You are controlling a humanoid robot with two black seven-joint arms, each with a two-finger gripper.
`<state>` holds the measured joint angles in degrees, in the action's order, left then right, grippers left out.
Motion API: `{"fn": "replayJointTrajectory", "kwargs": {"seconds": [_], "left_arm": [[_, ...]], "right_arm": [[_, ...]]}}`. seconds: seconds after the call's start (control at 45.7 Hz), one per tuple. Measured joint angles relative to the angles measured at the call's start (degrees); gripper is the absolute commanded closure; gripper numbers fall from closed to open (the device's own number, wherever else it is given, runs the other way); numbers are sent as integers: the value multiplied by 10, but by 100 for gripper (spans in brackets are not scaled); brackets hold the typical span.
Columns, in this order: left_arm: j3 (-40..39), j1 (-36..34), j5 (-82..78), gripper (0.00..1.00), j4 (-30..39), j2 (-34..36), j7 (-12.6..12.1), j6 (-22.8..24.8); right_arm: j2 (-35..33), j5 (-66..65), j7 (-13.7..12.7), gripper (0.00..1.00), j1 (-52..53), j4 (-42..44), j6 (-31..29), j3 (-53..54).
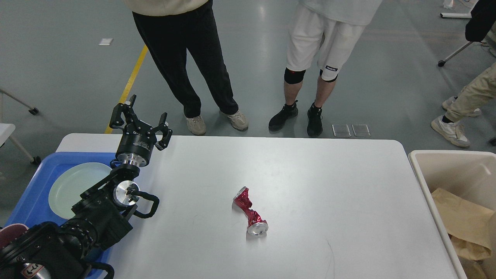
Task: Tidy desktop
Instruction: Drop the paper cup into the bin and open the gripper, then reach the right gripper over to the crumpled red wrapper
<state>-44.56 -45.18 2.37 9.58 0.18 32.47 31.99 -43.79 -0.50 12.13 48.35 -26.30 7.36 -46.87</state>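
Note:
The white desktop [310, 182] fills the middle of the head view. A crushed red can [250, 211] with silver ends lies on it near the centre, nothing touching it. My left gripper [145, 117] is held up over the table's far left corner, well left of the can, open with nothing between its fingers [121, 114]. My right gripper is out of view.
A blue tray [35, 193] at the left edge holds a pale green plate [73, 186] and a dark red dish [11, 234]. A beige bin [453, 170] with brown paper [465, 224] stands at the right. Two people [186, 58] stand beyond the far edge, another at the far right.

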Motion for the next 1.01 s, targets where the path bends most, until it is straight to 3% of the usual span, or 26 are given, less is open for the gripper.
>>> {"fn": "replayJointTrajectory", "kwargs": {"seconds": [0.482,0.766,1.007], "left_arm": [[0,0,0,3,0,0,0,0],[0,0,0,3,0,0,0,0],[0,0,0,3,0,0,0,0]], "right_arm": [[21,-10,0,0,34,-18,-31,-26],[47,-13,0,0,216,-61,-179,-152],[128,-13,-4,0,383,-67,-298,-232]]}}
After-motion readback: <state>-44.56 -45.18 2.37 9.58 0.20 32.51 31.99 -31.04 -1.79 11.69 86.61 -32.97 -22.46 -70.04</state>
